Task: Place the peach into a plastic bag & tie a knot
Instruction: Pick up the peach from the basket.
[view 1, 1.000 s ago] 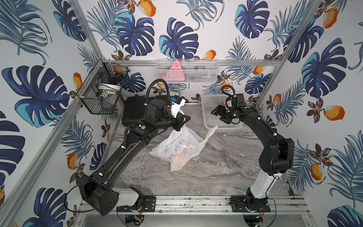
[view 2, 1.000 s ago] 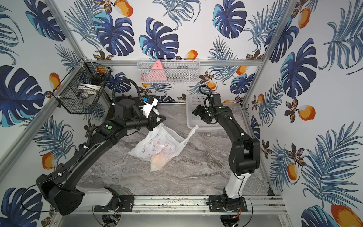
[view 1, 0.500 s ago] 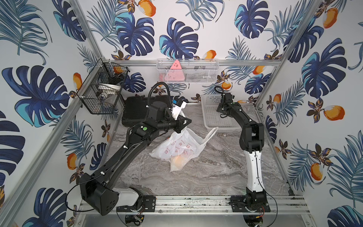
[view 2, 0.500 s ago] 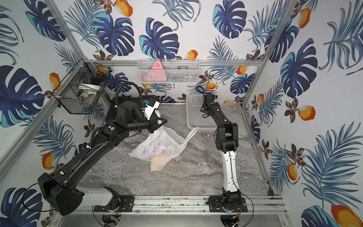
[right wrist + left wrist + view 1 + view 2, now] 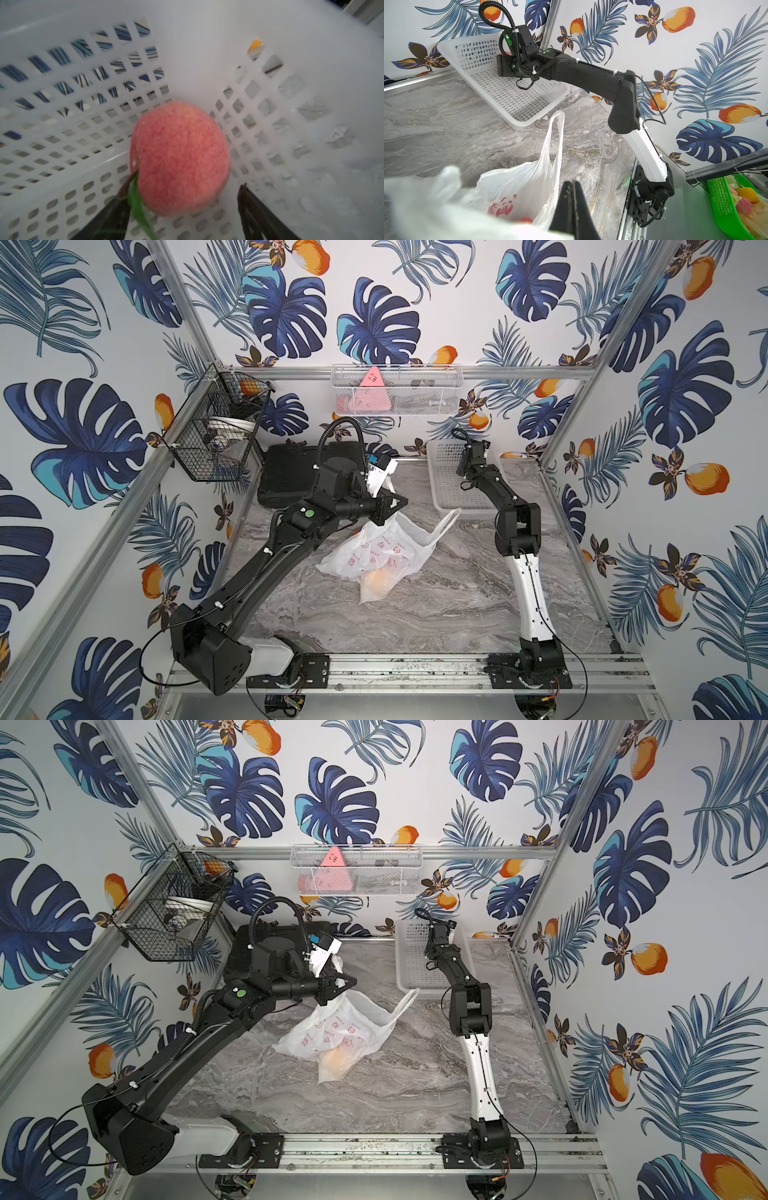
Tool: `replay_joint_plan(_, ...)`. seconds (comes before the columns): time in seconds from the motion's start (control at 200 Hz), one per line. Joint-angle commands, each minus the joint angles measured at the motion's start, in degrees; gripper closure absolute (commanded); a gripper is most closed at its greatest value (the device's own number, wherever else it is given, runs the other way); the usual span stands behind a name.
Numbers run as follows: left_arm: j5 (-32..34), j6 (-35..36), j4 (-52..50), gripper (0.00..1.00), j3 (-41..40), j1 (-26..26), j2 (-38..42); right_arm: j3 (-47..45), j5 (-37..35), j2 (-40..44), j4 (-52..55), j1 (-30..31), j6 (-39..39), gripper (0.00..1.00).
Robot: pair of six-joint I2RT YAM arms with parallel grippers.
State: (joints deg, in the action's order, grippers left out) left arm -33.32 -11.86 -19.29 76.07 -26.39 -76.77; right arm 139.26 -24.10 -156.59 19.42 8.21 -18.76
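You had the plastic bag (image 5: pixel 386 551) mid-table and the peach (image 5: pixel 180 158) in the far-right basket (image 5: pixel 446 489).
On the marble table (image 5: pixel 457 614), the white perforated basket sat against the far wall, and one loop handle of the plastic bag reached toward it. Your left gripper (image 5: pixel 572 185) was clenched on the bag's far edge, held raised. Your right gripper (image 5: pixel 184 193) stood spread, one finger on each side of the peach.
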Motion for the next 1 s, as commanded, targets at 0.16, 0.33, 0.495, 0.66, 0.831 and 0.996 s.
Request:
replay_joint_plan(0.16, -0.8, 1.2, -1.0, 1.0, -0.4, -0.1, 0.0, 2.1, 0.5, -2.8, -7.1, -1.2, -0.2, 0.27)
replay_joint_plan(0.33, -0.8, 0.7, -0.5, 1.0, -0.7, -0.1, 0.0, -4.3, 3.0, 1.4, -11.1, -1.1, 0.5, 0.47)
replay_joint_plan(0.495, -0.3, 0.8, -0.7, 1.0, -0.3, -0.1, 0.6, -19.9, 7.3, 13.0, -17.1, -1.0, -2.2, 0.59)
replay_joint_plan(0.66, 0.5, 1.4, -1.2, 1.0, 0.7, -0.1, 1.2, -34.6, 11.4, 26.1, -19.6, -0.6, -7.6, 0.65)
replay_joint_plan(0.831, 0.4, 1.3, -1.9, 1.0, 1.7, -0.1, 2.2, -47.3, 16.3, 39.1, -20.3, 0.1, -13.4, 0.68)
replay_joint_plan(0.996, 0.4, 2.1, -3.6, 1.0, 2.5, -0.1, 2.6, -58.7, 27.3, 54.0, -17.7, 0.7, -20.7, 0.69)
